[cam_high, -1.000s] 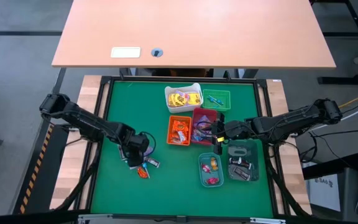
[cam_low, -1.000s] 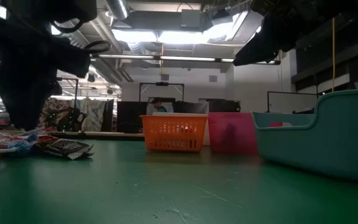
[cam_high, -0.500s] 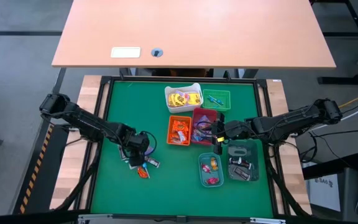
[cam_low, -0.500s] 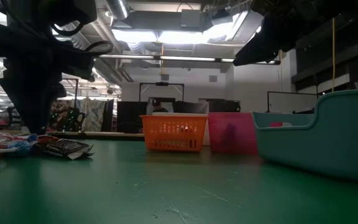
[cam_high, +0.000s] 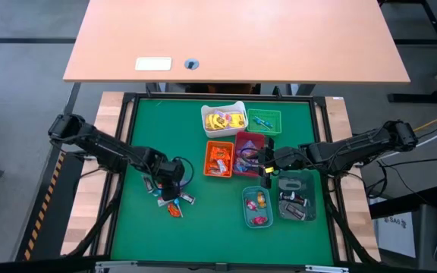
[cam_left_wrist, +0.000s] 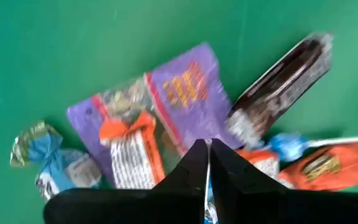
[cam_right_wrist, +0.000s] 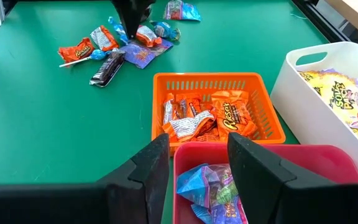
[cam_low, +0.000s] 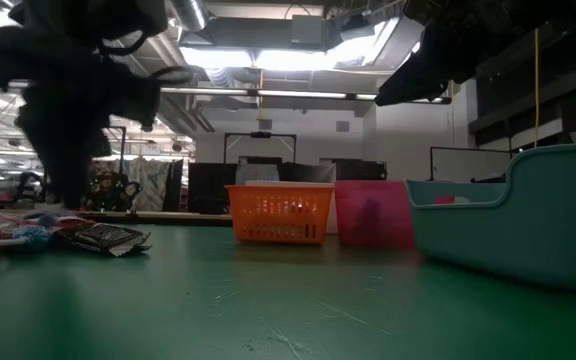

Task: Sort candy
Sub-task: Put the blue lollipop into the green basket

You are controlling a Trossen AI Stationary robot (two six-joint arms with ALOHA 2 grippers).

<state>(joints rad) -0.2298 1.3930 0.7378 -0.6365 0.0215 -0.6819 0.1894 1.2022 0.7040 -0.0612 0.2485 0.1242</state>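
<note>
A small pile of candy (cam_high: 174, 203) lies on the green mat left of the bins: a purple wrapper (cam_left_wrist: 185, 93), a dark brown bar (cam_left_wrist: 284, 78), orange pieces (cam_left_wrist: 319, 165) and a blue one (cam_left_wrist: 58, 165). My left gripper (cam_left_wrist: 207, 144) points down over this pile, shut. My right gripper (cam_right_wrist: 197, 168) hovers open above the red bin (cam_right_wrist: 260, 158), with nothing between its fingers. My left gripper comes at the pile from above with its shut fingertips (cam_left_wrist: 197, 152) at the purple wrapper's edge (cam_left_wrist: 188, 134), beside an orange-and-white piece. The fingers hide the spot. I cannot tell whether a wrapper is pinched or only touched. The pile lies flat on the mat.
A white bin (cam_high: 224, 119) with yellow candy and a green bin (cam_high: 265, 121) stand at the far side. A teal bin and a clear bin (cam_high: 256, 207) (cam_high: 297, 196) stand near the right. Open green mat (cam_high: 203, 235) lies near the front. A wooden table (cam_high: 234, 38) stands beyond.
My left gripper has shut its fingers over the candy pile, staying over it. The candy has kept its place.
</note>
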